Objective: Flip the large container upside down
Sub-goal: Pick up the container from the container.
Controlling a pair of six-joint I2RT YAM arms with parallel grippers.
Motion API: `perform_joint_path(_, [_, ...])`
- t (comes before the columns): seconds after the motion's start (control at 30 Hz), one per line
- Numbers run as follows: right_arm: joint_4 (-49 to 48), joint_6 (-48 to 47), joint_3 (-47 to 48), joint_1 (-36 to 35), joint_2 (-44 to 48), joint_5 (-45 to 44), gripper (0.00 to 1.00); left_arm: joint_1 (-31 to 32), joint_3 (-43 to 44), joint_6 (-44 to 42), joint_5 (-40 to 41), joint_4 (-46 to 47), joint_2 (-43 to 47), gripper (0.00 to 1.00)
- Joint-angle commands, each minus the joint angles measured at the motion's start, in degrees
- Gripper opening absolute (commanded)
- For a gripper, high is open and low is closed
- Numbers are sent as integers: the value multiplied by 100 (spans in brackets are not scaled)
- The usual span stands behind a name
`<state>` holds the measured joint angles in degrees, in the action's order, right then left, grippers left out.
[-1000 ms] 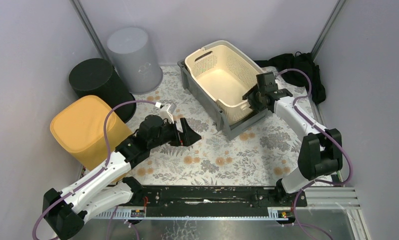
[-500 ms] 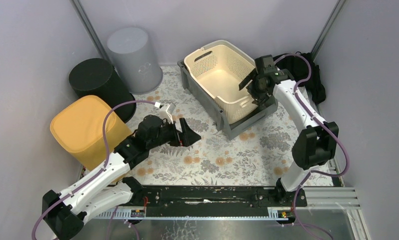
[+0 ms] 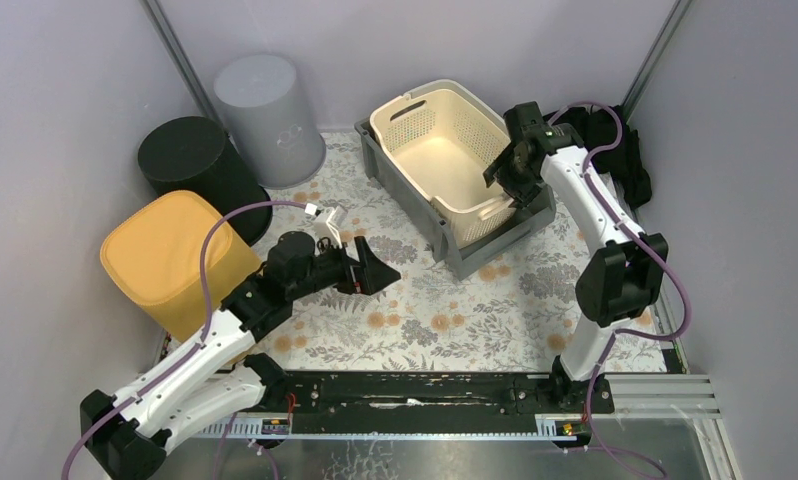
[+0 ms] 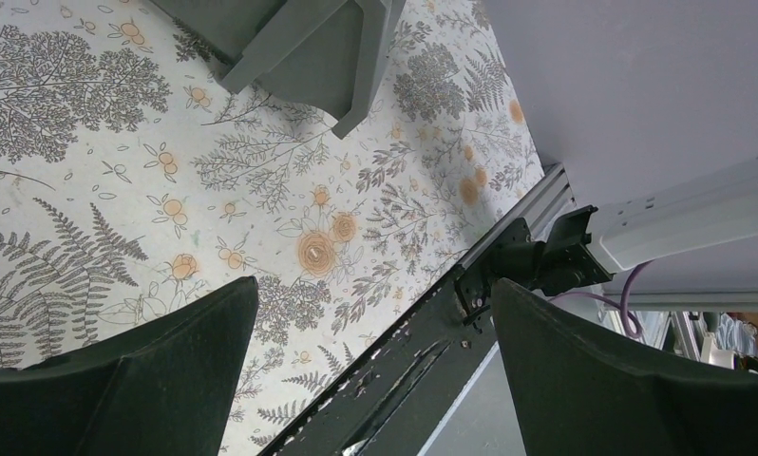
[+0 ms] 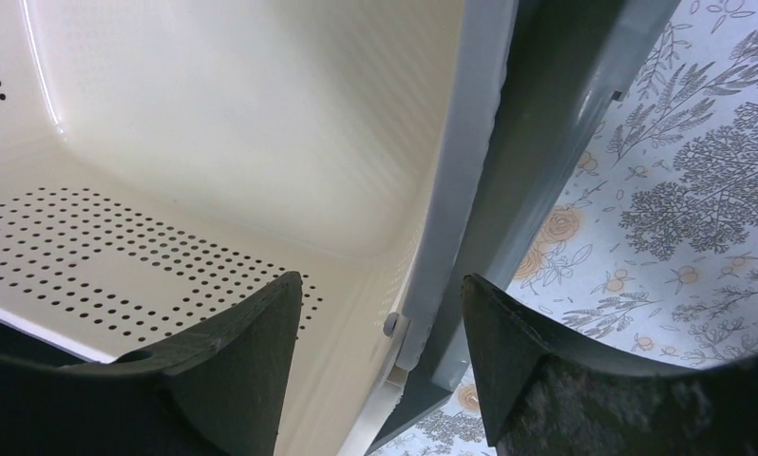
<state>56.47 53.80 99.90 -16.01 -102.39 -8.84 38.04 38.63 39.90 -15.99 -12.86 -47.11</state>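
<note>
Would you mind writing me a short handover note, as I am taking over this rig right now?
Left gripper: open, empty, hovering over the floral mat.
Right gripper: open, jaws straddling the rim of the cream basket on the right arm's side, not closed on it.
Things: the cream basket sits nested in the grey crate at the back middle of the mat, both with their openings up.
Done: right arm lined up on the rim; nothing turned yet.
Left: close on the rim, lift, turn the container upside down.
</note>
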Motion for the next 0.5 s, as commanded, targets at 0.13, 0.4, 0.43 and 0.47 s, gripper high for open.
perform_joint_path(0.13, [379,45,426,-124,-165,-452,67,-120,-67,-96,-214,235,180,100])
perform_joint_path(0.4, [488,51,639,-146,-413,-578,63,-224,-78,-89,-296,233,262,100])
perform_joint_path(0.43, [496,51,664,-148,-436,-589,62,-237,-69,-88,-317,233,253,100])
perform_joint_path(0.47, [491,45,680,-148,-470,-605,59,-245,-52,-92,-324,232,255,100])
